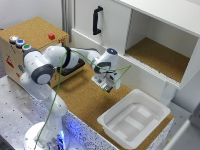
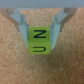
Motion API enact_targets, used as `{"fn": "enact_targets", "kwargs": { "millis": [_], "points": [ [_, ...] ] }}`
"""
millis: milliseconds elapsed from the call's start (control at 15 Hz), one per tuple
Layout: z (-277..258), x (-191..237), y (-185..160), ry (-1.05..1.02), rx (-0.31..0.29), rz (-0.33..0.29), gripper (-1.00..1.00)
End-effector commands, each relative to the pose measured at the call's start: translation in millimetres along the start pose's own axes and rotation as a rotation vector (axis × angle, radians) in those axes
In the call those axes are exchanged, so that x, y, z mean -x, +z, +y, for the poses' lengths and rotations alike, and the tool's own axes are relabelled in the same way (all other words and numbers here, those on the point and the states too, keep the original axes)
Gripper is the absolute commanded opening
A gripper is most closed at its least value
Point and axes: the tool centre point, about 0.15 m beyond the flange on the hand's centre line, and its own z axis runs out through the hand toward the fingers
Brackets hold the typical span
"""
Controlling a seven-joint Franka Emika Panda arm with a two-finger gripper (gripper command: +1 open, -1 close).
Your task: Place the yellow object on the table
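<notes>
The yellow object (image 2: pixel 39 41) is a small yellow-green cube with dark marks on its faces. In the wrist view it sits between my two fingers (image 2: pixel 25 31), which press on its sides. My gripper (image 2: pixel 41 36) is shut on it. In the exterior view my gripper (image 1: pixel 108 87) points down, well above the brown cork table (image 1: pixel 82 97), near the table's middle. The cube is too small to make out there. In the wrist view the cork table (image 2: pixel 15 67) fills the background. The cube does not touch it.
A white plastic bin (image 1: pixel 134 117) stands on the table at the exterior view's right, near my gripper. A cork-topped box with coloured buttons (image 1: pixel 30 37) is at the back left. A white cabinet with a cork shelf (image 1: pixel 157 57) and a black handle (image 1: pixel 96 20) stands behind.
</notes>
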Motion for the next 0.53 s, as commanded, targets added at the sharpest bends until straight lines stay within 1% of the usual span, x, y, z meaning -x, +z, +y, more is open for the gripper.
{"fn": "enact_targets", "kwargs": {
  "millis": [0, 400, 467],
  "points": [
    [14, -75, 31, -0.046, -0.043, -0.121, -1.00],
    [0, -109, 46, -0.089, -0.068, -0.100, -1.00],
    [-1, -109, 46, -0.079, -0.072, -0.101, 1.00]
  ]
}}
